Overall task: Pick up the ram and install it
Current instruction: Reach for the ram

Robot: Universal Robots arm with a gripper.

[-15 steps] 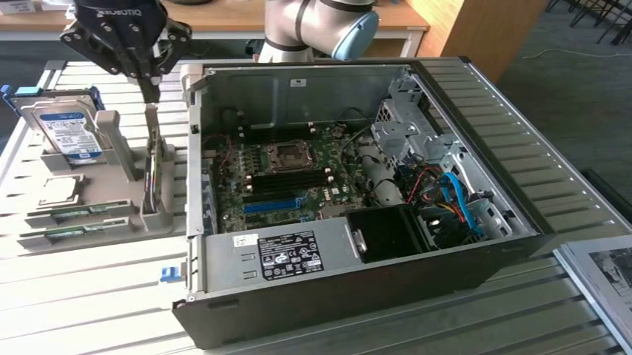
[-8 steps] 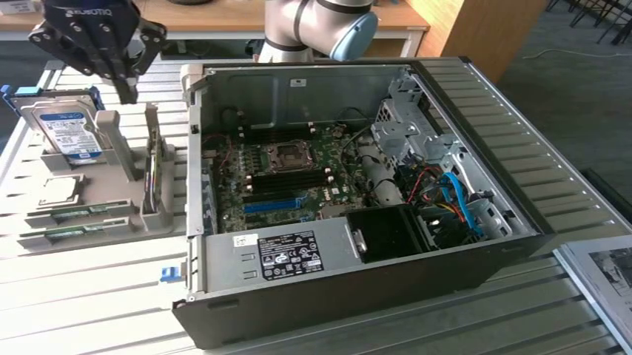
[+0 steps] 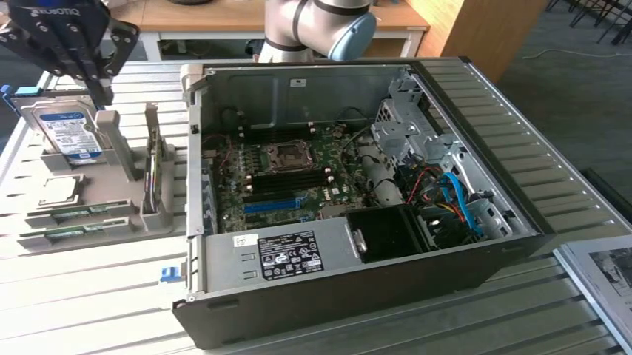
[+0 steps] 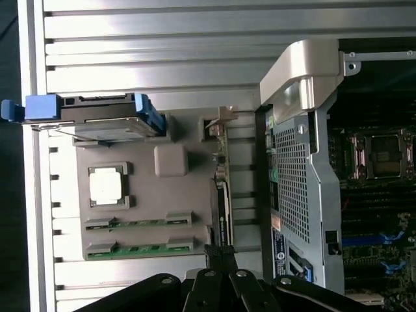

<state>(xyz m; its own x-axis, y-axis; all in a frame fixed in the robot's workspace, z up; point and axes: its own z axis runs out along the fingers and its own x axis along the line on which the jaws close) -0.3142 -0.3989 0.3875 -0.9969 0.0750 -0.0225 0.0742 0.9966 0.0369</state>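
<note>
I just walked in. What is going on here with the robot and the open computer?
A robot arm's gripper, shut and holding nothing, hangs above a grey holder beside the open computer case. The holder carries a hard drive, a processor chip and the ram, which stands on edge in its slot. The ram is not yet picked up.

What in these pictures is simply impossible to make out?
The ram, wrist view: seen edge-on, its chips are hidden.
The hard drive, exterior view: label print too small to read.
The motherboard, wrist view: partly hidden behind the case wall.
The arm, exterior view: cut off by the top edge.
</note>
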